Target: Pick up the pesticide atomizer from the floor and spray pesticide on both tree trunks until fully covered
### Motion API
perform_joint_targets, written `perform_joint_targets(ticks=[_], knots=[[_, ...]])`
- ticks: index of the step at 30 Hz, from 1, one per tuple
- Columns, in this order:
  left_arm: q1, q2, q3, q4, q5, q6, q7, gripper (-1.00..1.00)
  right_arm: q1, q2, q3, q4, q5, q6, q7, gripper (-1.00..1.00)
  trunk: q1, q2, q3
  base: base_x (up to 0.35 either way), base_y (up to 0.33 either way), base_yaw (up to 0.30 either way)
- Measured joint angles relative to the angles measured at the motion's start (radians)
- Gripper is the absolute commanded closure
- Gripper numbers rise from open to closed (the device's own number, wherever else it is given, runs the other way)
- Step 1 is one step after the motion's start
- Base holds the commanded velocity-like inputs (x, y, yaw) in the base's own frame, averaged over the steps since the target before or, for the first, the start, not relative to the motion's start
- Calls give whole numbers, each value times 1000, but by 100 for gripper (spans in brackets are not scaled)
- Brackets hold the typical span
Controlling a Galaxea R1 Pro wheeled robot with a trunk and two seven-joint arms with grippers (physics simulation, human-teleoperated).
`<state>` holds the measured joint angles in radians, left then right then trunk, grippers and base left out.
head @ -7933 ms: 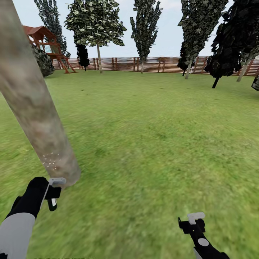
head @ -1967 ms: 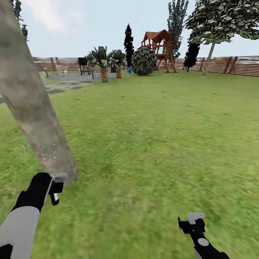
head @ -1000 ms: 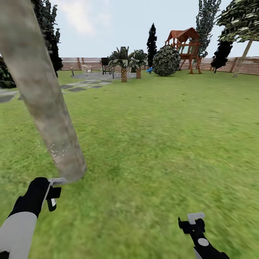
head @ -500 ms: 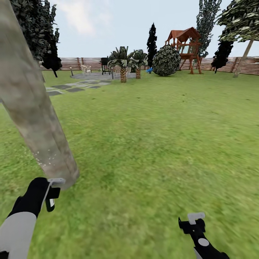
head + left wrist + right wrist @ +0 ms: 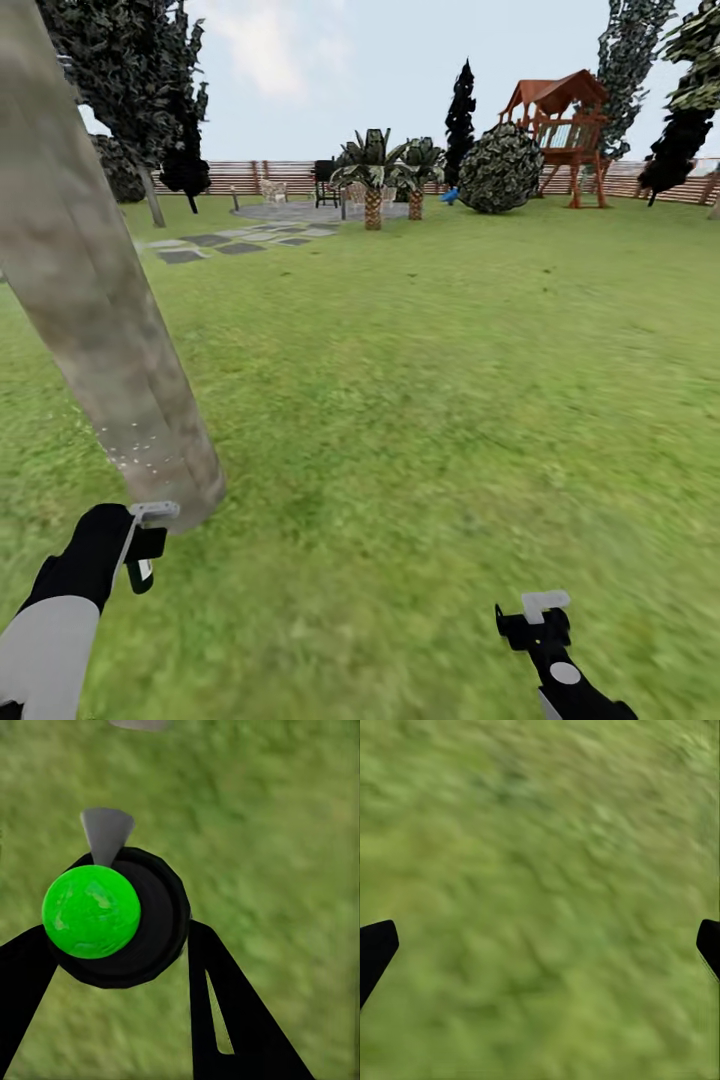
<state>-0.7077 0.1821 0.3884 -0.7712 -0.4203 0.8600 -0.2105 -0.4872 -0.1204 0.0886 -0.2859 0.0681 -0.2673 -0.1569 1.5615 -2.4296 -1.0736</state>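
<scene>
Green-capped atomizer (image 5: 101, 911) in left tool (image 5: 120, 967) faces the trunk (image 5: 100, 300).

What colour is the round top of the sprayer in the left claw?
Bright green, set in a black body; the sprayer shows best in the left wrist view.

A red-roofed wooden playhouse (image 5: 560, 135) stands by a round bush (image 5: 500, 170), with two short palms (image 5: 385, 175) nearby.
</scene>
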Motion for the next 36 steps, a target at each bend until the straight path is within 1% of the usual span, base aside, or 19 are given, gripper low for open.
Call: perform_joint_targets(ticks=[11, 28, 36], knots=[[0, -2, 0, -1, 2, -1, -1, 100, 0, 0, 0, 0, 0, 0, 0, -100, 0, 0, 0, 164, -231, 267], [0, -2, 4, -2, 3, -1, 0, 100, 1, 0, 0, 0, 0, 0, 0, -100, 0, 0, 0, 131, -250, 19], [0, 0, 7, -10, 3, 0, -1, 100, 0, 0, 0, 0, 0, 0, 0, -100, 0, 0, 0, 50, -270, 230]])
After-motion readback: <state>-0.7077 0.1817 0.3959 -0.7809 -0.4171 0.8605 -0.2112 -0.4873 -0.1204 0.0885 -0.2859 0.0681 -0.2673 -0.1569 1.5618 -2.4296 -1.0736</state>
